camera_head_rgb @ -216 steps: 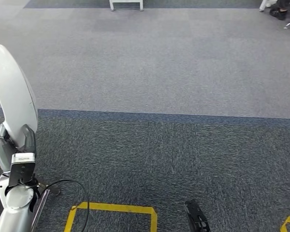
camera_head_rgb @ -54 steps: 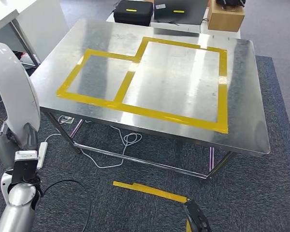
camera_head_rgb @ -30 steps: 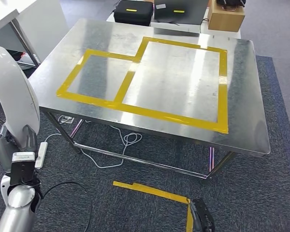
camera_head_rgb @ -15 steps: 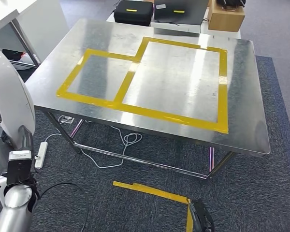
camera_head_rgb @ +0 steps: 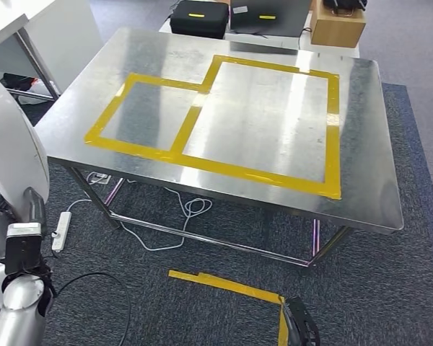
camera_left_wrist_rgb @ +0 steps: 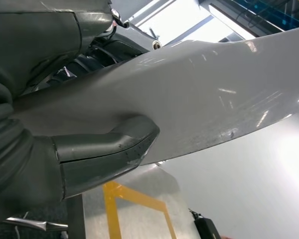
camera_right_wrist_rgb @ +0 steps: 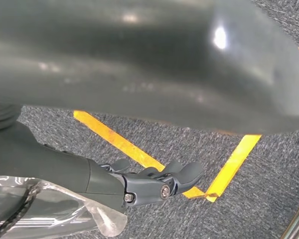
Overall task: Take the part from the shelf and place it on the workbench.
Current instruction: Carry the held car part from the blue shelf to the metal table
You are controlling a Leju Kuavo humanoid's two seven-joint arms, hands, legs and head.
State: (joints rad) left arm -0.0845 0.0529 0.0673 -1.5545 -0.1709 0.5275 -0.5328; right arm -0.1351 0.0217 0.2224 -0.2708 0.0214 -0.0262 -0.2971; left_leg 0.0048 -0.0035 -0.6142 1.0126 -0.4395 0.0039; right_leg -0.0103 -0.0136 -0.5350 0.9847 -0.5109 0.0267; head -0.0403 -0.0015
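Note:
The part is a large white curved shell point(camera_head_rgb: 11, 140) at the left edge of the head view, level with the workbench's near left corner. My left hand point(camera_left_wrist_rgb: 46, 149) holds it, the thick grey thumb point(camera_left_wrist_rgb: 106, 149) pressed along its glossy underside point(camera_left_wrist_rgb: 216, 99). The steel workbench point(camera_head_rgb: 361, 144) stands ahead, bare, with two yellow taped rectangles point(camera_head_rgb: 190, 122) on its top. My right hand point(camera_head_rgb: 300, 330) hangs low over the carpet in front of the bench; its dark fingers point(camera_right_wrist_rgb: 167, 181) lie stretched out with nothing in them.
Black cases point(camera_head_rgb: 199, 18) and a cardboard box point(camera_head_rgb: 338, 25) lie behind the bench. A white table point(camera_head_rgb: 18, 29) stands at the far left. A power strip point(camera_head_rgb: 62, 229) and cables point(camera_head_rgb: 190, 209) lie under the bench. Yellow tape point(camera_head_rgb: 225, 283) marks the carpet.
The camera turned from open carpet to face the workbench. In the last second my left arm and the white part slid slightly left and down; the right hand barely shifted.

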